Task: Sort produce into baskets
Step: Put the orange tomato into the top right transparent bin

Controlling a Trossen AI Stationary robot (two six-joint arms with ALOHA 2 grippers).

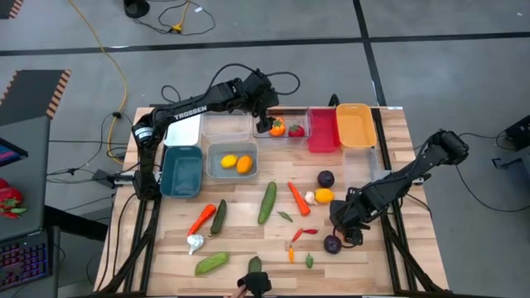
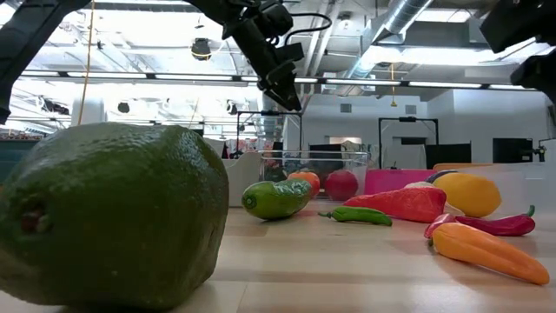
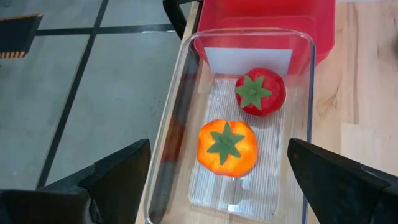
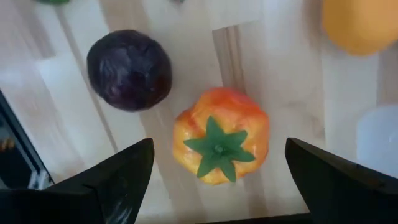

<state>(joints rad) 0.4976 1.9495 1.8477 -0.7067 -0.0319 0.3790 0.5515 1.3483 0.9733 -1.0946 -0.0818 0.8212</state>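
Left gripper point(image 3: 214, 180) hovered spread over orange pepper point(image 3: 227, 147) in clear tub point(image 3: 180, 99); right gripper point(image 4: 214, 180) spread, straddling orange-yellow pepper point(image 4: 221, 134) beside purple ball point(image 4: 129, 70).

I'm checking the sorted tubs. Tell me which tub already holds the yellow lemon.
The grey-blue tub, in the row nearer the produce, beside the teal tub. A yellow lemon and an orange fruit lie in it; the clear tub holds pepper-like pieces instead.

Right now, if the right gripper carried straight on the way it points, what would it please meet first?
Most likely the orange pepper, which lies centred between the open right gripper's fingers, with a purple ball beside it. How far off it is cannot be judged.
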